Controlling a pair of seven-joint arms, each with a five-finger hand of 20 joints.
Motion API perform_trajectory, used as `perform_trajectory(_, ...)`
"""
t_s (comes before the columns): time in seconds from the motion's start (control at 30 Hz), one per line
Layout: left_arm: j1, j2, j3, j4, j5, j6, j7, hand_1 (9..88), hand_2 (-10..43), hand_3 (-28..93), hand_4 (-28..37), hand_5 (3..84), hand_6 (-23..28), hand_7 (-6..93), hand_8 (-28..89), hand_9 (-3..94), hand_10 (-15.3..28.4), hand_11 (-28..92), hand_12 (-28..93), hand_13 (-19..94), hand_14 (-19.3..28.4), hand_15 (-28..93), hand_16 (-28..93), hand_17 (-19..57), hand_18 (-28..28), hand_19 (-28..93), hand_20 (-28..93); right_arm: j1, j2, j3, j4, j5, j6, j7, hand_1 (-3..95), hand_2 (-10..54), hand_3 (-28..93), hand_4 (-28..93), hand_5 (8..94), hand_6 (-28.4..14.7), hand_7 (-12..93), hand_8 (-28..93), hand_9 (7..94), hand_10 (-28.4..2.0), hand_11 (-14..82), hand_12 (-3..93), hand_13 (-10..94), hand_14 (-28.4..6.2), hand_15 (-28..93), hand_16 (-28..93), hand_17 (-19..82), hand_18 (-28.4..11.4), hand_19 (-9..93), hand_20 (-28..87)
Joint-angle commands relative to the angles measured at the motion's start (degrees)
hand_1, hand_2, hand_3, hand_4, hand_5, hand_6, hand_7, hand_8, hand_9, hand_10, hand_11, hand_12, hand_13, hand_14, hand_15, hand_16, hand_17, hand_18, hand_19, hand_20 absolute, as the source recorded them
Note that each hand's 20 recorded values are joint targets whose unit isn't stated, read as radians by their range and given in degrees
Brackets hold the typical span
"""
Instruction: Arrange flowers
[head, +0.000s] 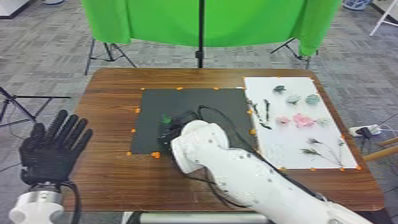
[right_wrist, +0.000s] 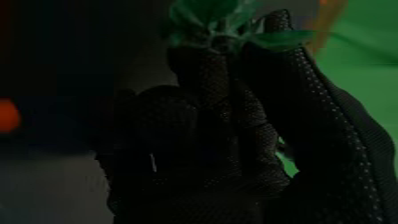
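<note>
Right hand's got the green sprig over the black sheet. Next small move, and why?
I'd probably lower the green sprig gently onto the black sheet. The right hand pinches it with its leaves beyond the fingertips, already above that sheet, while the pink flowers lie on the white sheet. I can't tell how high it hangs, so go slowly.

i see a brown wooden table (head: 105, 182), a dark mat (head: 182, 102) beneath my right hand (head: 172, 131), a white sheet (head: 289, 142) to that hand's right, orange bits (head: 155, 155) along their edges.
</note>
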Motion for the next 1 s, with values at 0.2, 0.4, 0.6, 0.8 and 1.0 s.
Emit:
perform_trajectory(0.2, -0.05, 0.17, 0.02, 0.20, -0.48, 0.25, -0.54, 26.0, 11.8, 77, -27.9, 45.3, 7.5, 7.3, -8, 40.3, 13.3, 13, 10, 31, 13.1, 24, -2, -2.9, 11.6, 20, 14, -0.16, -1.97, -1.58, -0.24, 2.25, 1.30, 1.05, 52.2, -9.5, 77, -28, 55.6, -7.4, 52, 5, 67.3, -16.1, 36.0, 37.4, 64, -14.8, 73, 29, 38, -26.1, 93, 39)
perform_trajectory(0.4, -0.33, 0.22, 0.23, 0.39, -0.44, 0.25, -0.56, 26.0, 11.8, 77, -28.0, 45.3, 7.4, 7.4, -8, 40.3, 13.1, 14, 11, 31, 13.5, 24, -2, -3.1, 11.7, 21, 14, -0.29, -1.85, -1.61, -0.33, 1.30, 1.83, 0.94, 46.6, -9.5, 82, -28, 53.7, -9.8, 46, -18, 61.6, -19.7, 43.9, 27.6, 62, -16.1, 74, 23, 37, -26.4, 93, 39)
perform_trajectory(0.6, -0.35, -0.56, 0.34, 0.52, -0.37, -0.33, -0.55, 26.0, 11.8, 77, -28.0, 45.3, 7.5, 7.4, -8, 40.2, 13.3, 14, 11, 31, 13.6, 25, -2, -3.0, 11.7, 21, 14, -0.60, 0.73, -2.33, -2.85, 0.80, 3.26, -1.00, 43.5, -9.5, 85, -28, 49.8, -13.7, 23, -14, 57.3, -21.9, 43.2, 20.1, 60, -17.1, 73, 21, 37, -26.9, 93, 38)
perform_trajectory(0.8, 1.10, -1.49, -0.53, 0.16, -0.49, 0.21, 0.52, 26.1, 11.8, 77, -28.1, 45.3, 7.5, 7.4, -8, 40.1, 13.4, 14, 11, 31, 13.6, 25, -2, -3.0, 11.7, 21, 14, -2.76, 8.10, -3.55, -9.97, -3.23, -3.77, -16.71, 37.4, -9.5, 85, -25, 46.9, -14.8, 21, -13, 50.3, -24.1, 37.6, 17.7, 54, -19.7, 74, 18, 36, -27.0, 93, 37)
perform_trajectory(1.0, 0.63, -1.20, -0.19, 0.25, -0.58, 0.52, 0.87, 26.2, 11.9, 77, -28.1, 45.2, 7.7, 7.5, -7, 39.8, 13.3, 14, 11, 31, 13.9, 28, -2, -3.3, 12.2, 23, 15, -3.68, 10.78, -2.71, -12.25, -9.36, -22.41, -27.64, 27.2, 1.2, 81, -22, 61.5, -7.9, 21, -13, 41.0, -25.8, 23.3, 16.8, 35, -23.9, 74, 15, 24, -24.9, 91, 38)
